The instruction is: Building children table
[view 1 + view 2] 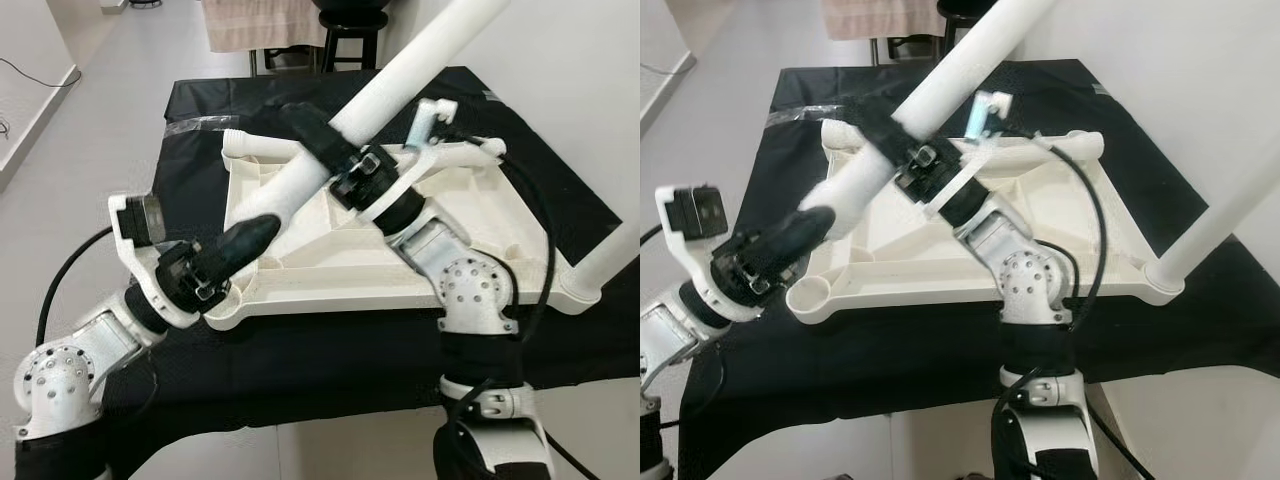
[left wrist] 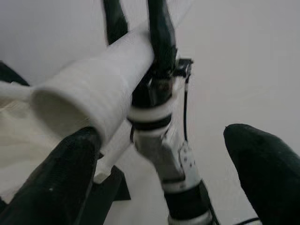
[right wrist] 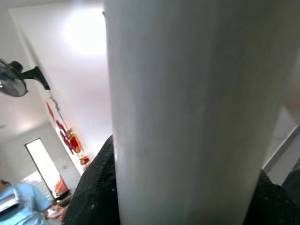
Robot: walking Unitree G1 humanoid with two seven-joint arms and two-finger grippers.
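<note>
At the robot's left, the left gripper (image 1: 245, 240) sits by the near left corner of the upturned white plastic tabletop (image 1: 330, 262), which lies underside up on the black cloth-covered table (image 1: 330, 350). Its two black fingers stand spread beside the open lower end of the long white plastic tube leg (image 1: 400, 70), one touching the rim, not clamped. Toward the middle, the right gripper (image 1: 330, 150) is pinched on that leg partway up, holding it tilted over the tabletop. At far right, another white leg (image 1: 612, 255) already stands in the near right corner socket. The leg looks light, hollow, stiff and smooth, so probably slippery; a grip near its lower end should steer it best into the empty near left socket (image 1: 812, 292).
</note>
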